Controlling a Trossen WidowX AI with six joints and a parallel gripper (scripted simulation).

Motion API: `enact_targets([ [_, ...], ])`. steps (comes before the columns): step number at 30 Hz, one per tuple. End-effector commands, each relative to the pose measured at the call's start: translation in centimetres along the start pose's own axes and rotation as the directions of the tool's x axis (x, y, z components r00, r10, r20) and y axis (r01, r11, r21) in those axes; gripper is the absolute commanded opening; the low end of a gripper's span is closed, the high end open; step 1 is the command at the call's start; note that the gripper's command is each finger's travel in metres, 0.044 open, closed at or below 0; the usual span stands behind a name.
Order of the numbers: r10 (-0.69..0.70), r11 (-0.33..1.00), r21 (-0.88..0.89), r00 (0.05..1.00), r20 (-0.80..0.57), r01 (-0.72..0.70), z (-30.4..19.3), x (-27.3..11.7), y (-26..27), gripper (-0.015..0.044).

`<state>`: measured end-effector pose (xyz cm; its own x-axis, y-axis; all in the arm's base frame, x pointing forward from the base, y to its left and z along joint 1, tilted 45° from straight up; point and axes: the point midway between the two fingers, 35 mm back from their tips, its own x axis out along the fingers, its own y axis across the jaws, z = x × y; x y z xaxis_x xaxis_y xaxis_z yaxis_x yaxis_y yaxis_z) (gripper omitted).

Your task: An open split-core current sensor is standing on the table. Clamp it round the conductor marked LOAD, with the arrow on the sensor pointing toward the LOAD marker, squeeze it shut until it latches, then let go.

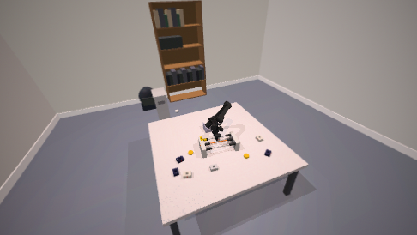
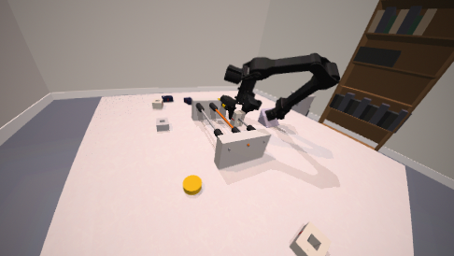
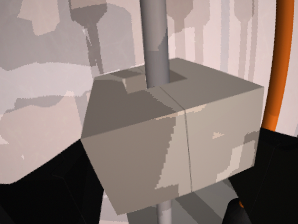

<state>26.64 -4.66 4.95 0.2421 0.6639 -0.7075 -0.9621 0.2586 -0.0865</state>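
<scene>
The pale grey-beige sensor (image 3: 220,132) (image 2: 238,118) surrounds a grey conductor (image 3: 154,40) (image 2: 245,123), which enters its top and comes out below. Its two halves meet at a thin seam in the wrist view; whether it is latched does not show. My gripper (image 3: 156,125) (image 2: 237,115) (image 1: 217,137) is shut on the sensor, with a black finger on each side. The orange conductor (image 3: 283,50) (image 2: 224,118) runs to the right of the sensor in the wrist view, apart from it. The arrow and the LOAD marker cannot be made out.
The conductors span a rack with grey end walls (image 2: 240,151) (image 1: 203,150). Yellow discs (image 1: 190,153) (image 2: 192,185), dark blocks (image 1: 180,159) and pale blocks (image 1: 214,167) (image 2: 162,125) lie around it on the table. A black connector beside the orange conductor stands close to my right finger.
</scene>
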Motion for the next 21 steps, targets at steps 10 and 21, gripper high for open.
enact_targets([
  [10, 0.001, 1.000, 0.001, 1.000, 0.001, -0.001, 0.02, -0.02, 0.02, 0.0276],
  [21, 0.001, 1.000, 0.001, 1.000, 0.001, -0.001, 0.02, -0.02, 0.02, 0.0276],
])
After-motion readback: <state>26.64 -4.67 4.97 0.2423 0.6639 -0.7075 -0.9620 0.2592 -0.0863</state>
